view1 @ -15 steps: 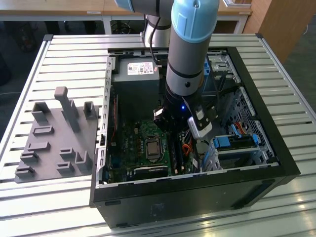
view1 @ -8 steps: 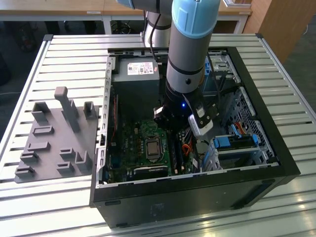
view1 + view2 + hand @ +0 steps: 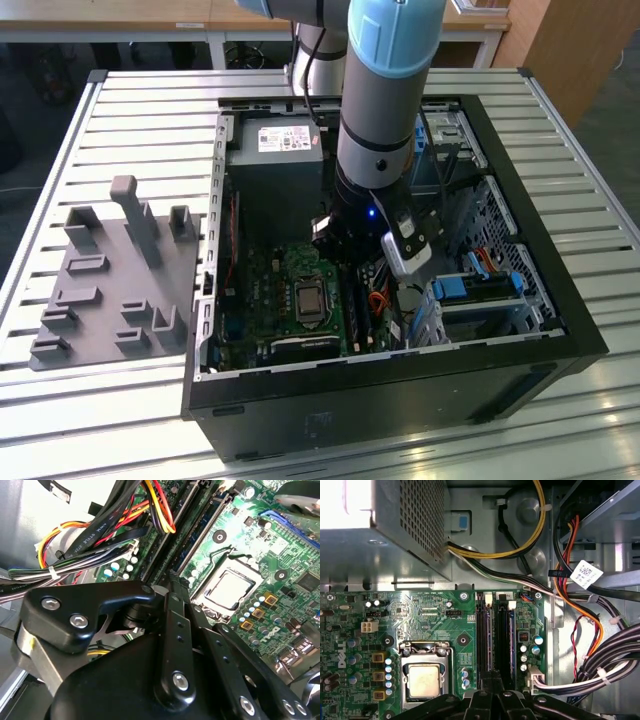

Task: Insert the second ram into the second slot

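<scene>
My gripper [image 3: 350,260] reaches down into the open computer case [image 3: 560,340], over the two long memory slots [image 3: 487,635] on the green motherboard [image 3: 420,615]. Its black fingers [image 3: 481,696] stand pressed together, shut, above the near end of the slots in both wrist views. A thin stick with a blue edge, which I take for the second ram [image 3: 510,630], stands in the slot nearer the cables [image 3: 212,517]. I cannot tell whether the fingers touch it. The gripper [image 3: 172,580] points along that slot's line.
The silver processor socket [image 3: 424,680] lies beside the slots. Thick black and coloured cable bundles [image 3: 600,670] run close on the other side. The grey power supply [image 3: 275,140] fills the case's back left corner. Blue drive brackets [image 3: 480,290] sit at the exterior view's right, a grey fixture plate [image 3: 110,270] at its left.
</scene>
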Motion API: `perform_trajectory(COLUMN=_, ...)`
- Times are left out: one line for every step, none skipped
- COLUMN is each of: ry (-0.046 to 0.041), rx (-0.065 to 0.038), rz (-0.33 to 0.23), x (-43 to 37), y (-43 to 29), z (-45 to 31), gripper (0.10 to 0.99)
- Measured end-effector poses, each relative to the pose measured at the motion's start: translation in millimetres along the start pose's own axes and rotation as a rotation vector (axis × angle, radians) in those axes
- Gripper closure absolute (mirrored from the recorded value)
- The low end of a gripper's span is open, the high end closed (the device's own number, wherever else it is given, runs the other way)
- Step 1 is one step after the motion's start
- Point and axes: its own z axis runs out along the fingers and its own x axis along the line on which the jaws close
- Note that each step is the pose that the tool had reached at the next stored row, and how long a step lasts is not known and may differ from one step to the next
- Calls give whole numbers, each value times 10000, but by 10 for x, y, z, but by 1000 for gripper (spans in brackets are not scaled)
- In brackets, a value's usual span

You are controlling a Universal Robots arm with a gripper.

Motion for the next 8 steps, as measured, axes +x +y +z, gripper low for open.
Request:
perform_trajectory(ry=0, rx=-1, rz=0, x=0, y=0, z=2, gripper=980)
perform_trajectory(ry=-1, rx=-5, rz=0, x=0, y=0, z=9, gripper=980)
perform_trajectory(ry=-1, rx=-2, rz=-1, x=0, y=0, z=16, gripper=980)
perform_trajectory(ry=1, rx=3, rz=-1, x=0, y=-1, z=23, gripper=980)
perform_trajectory(ry=2, rx=6, rz=-1, x=0, y=-1, z=30, gripper=980)
perform_trajectory(ry=2, rx=9, rz=-1, x=0, y=-2, z=37, gripper=980)
perform_trajectory(ry=3, rx=9, rz=0, x=0, y=-2, z=42, gripper=980)
perform_trajectory(ry=2, rx=7, rz=-1, x=0, y=-2, z=48, gripper=980)
